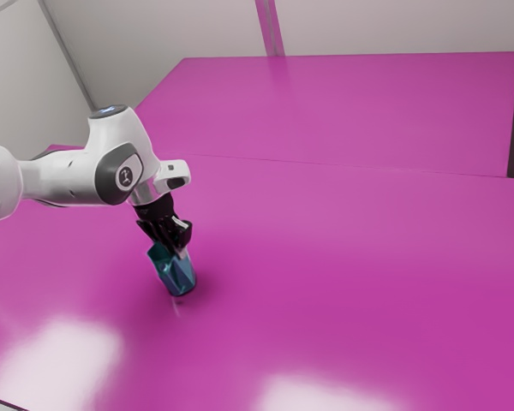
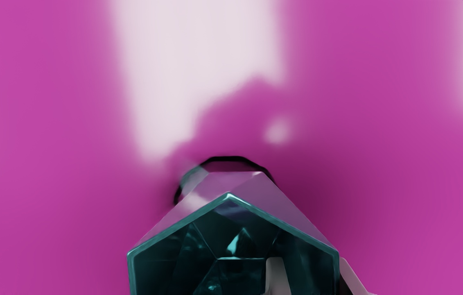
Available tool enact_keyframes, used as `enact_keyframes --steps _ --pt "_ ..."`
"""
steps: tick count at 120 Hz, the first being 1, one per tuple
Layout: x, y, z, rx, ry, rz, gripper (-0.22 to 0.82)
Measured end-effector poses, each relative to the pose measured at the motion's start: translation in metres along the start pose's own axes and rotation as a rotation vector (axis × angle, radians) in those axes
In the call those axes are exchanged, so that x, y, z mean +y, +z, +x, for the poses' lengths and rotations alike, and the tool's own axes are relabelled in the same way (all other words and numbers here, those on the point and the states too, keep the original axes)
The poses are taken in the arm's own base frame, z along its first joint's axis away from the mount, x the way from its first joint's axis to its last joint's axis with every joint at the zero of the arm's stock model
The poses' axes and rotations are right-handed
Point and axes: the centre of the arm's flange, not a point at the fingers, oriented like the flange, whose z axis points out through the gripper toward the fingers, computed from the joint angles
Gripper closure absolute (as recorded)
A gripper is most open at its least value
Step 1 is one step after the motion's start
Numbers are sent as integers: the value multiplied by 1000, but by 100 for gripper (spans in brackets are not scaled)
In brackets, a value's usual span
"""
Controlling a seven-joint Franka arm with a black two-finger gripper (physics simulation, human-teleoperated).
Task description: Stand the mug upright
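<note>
One emblem point(image 1: 126, 177), too small to read, marks the arm point(image 1: 64, 178), whose fingers point(image 1: 182, 253) clamp the tilted teal mug point(image 1: 176, 276).

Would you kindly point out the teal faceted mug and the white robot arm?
Teal faceted mug point(image 2: 228, 196), wrist view: on a corner of its rim.
White robot arm point(image 1: 64, 177), exterior view: on its forearm.

A glossy, flat magenta tabletop point(image 1: 368, 282) is spreading across the foreground, meeting a broad, four-sided magenta surface point(image 1: 343, 111) along a thin seam. Plain pale-grey walls point(image 1: 394, 26) are rising behind, and a narrow magenta strip point(image 1: 270, 26) is running up one. Soft-edged white reflections point(image 1: 60, 360) are gleaming on the tabletop.
</note>
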Motion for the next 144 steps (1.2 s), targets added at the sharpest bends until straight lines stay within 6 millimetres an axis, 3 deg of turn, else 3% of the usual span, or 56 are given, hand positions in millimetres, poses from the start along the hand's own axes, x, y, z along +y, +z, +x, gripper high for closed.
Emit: enact_keyframes --steps 20,52,91,113,126,144 --pt "0 -3 2 8 -14 -1 48" --pt "-1 -7 7 17 -28 -3 34" --pt "1 -35 17 8 -58 -6 19" --pt "3 -111 42 84 -40 27 8" --pt "2 -162 71 139 -12 49 5" --pt "11 -241 76 199 28 89 2"
